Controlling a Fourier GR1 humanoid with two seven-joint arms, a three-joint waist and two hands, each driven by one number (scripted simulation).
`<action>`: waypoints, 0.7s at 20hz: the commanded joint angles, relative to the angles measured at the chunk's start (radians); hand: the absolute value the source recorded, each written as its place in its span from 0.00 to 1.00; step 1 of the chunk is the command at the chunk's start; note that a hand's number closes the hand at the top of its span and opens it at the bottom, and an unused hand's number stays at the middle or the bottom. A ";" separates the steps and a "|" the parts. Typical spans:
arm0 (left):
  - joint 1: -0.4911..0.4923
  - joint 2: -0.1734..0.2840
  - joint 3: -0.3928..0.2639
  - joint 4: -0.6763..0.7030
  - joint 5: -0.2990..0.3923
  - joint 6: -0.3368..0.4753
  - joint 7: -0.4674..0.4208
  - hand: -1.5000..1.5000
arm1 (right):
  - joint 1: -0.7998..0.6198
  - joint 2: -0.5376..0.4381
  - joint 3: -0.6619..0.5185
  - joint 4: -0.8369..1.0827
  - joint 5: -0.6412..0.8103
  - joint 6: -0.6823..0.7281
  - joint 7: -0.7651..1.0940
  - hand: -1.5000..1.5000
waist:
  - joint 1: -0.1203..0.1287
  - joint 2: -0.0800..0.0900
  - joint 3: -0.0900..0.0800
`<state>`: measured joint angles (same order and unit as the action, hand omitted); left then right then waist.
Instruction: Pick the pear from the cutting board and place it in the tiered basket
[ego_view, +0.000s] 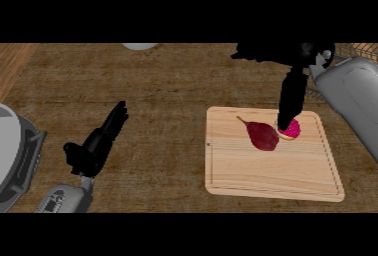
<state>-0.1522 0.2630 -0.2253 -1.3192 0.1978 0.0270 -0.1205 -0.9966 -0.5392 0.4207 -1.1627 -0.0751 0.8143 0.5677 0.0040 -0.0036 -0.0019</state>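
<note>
Grey forearms w/ black left hand (92, 147), black right hand (291, 97).

Counter top (148, 100): dark brown, woven-looking grain, covering most of the view. At 10 o'clock, a strip of lighter wood (13, 65) borders it along a slanted edge. At 12 o'clock, slightly left, a pale rounded object (140, 46) is cut off by the upper limit of the view. At 9 o'clock, a large grey round object (13, 155) with a dark rim is partly visible. At 3 o'clock, a small round magenta item (291, 131) with a pale edge.
</note>
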 joint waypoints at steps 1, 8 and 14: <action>0.045 -0.012 0.001 -0.032 -0.019 0.006 -0.025 0.50 | 0.027 0.002 -0.014 -0.108 -0.044 0.086 0.149 0.00 | -0.009 -0.003 0.001; 0.045 -0.022 0.015 -0.026 -0.044 -0.011 -0.007 0.50 | 0.142 0.053 -0.020 -0.124 0.162 -0.060 0.093 0.00 | 0.002 0.004 0.002; 0.002 -0.072 0.016 0.014 -0.079 0.020 -0.003 0.50 | 0.150 0.099 0.034 -0.085 0.275 -0.023 0.153 0.00 | 0.001 0.005 0.002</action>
<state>-0.1272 0.2154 -0.2128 -1.3343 0.1425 0.0288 -0.1224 -0.8698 -0.4709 0.4260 -1.2741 0.1219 0.7886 0.7009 0.0040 -0.0002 -0.0003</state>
